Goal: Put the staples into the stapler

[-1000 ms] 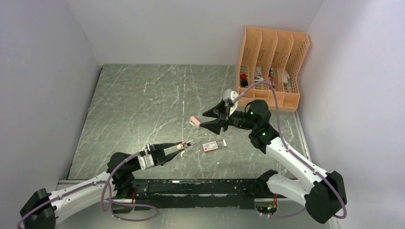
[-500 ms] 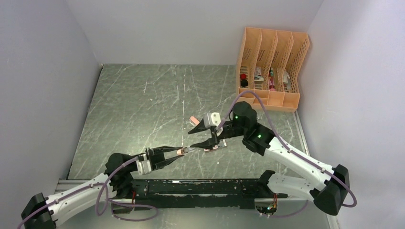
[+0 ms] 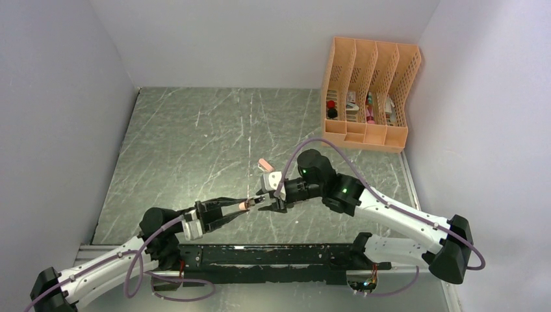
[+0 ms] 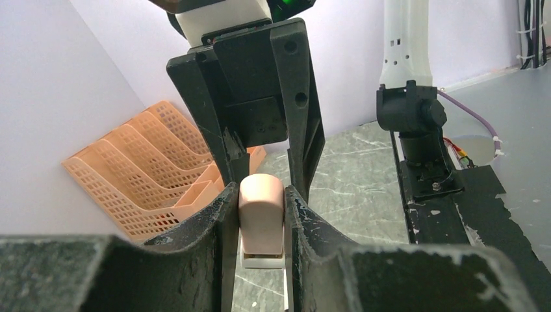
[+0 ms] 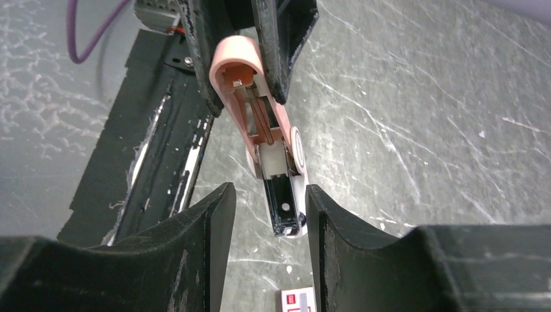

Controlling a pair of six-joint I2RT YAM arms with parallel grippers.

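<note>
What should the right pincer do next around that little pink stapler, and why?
Probably close the right pincer a little further, onto the black inner rail that sticks out of the opened salmon-pink plastic mini stapler. The pincer already straddles that rail but stands open, not yet gripping it. The left pincer clamps the stapler's other end, so the stapler should hold steady.

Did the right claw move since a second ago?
Yes. The right claw moved away from the orange slotted plastic organiser, leftward and down in the top view, to the pink mini stapler in the left claw.
</note>
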